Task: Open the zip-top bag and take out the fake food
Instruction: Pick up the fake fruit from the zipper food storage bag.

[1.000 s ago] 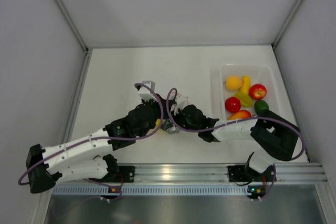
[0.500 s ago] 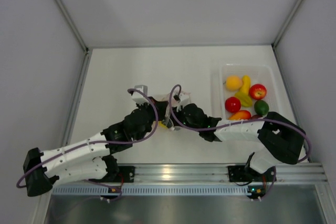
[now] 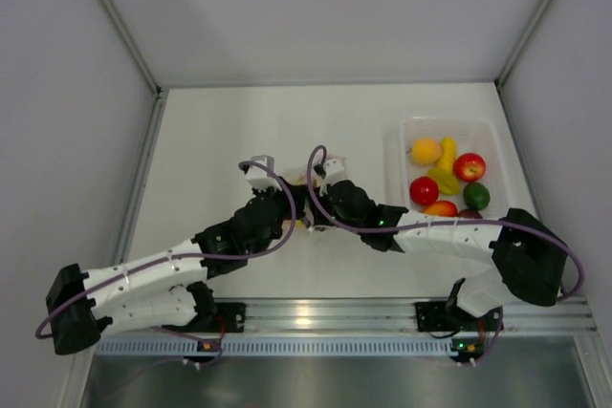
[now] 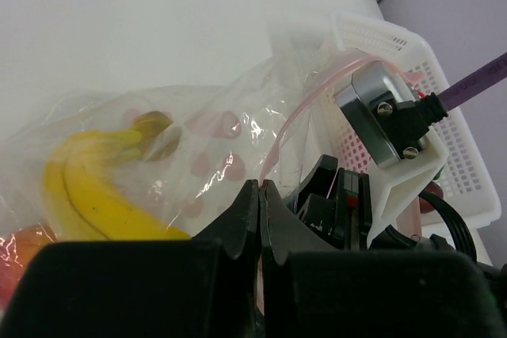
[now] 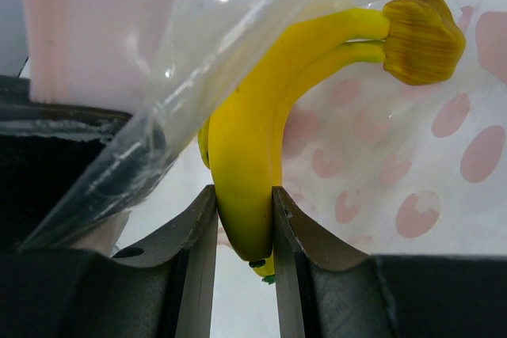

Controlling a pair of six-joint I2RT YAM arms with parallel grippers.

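Pinching: left hand (image 4: 260, 195) fully closed on the bag (image 4: 198, 132) film, just beside the pink zip strip (image 4: 287, 126). Right hand (image 5: 243, 227) part open, fingers clamped on the bananas (image 5: 261, 140) near their lower tip; bananas lie partly under the film. Bag sits mid-bench (image 3: 239, 121), between both hands. Other fruit (image 3: 448, 179) lies in the tray (image 3: 395, 155), right of the bag.

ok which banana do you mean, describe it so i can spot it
On the white table, find the clear pink-dotted zip-top bag near its middle. The yellow banana bunch with a brown stem sits there, pinched by the right gripper; unlike the fruit in the tray, it has crinkly film around it.
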